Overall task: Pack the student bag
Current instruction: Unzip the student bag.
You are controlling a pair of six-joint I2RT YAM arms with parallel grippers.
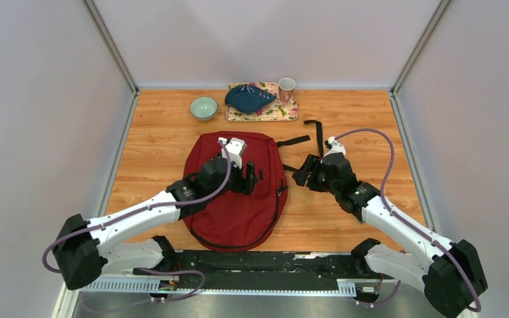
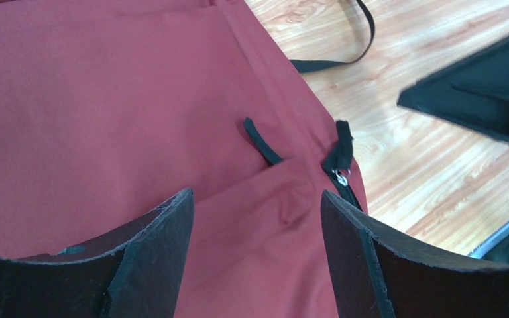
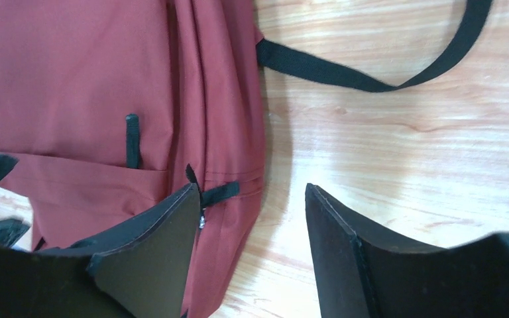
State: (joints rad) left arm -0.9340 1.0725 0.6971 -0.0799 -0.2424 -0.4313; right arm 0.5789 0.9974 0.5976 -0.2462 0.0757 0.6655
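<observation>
The student bag (image 1: 238, 213) is laid flat on the table (image 1: 154, 142). The left gripper (image 2: 257, 199) is held open over the bag's front, and the right gripper (image 3: 252, 189) is likewise spread, just beside the bag's right edge.

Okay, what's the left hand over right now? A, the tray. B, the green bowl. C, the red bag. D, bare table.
C: the left hand hangs open over the bag, and red fabric fills most of its wrist view.
</observation>
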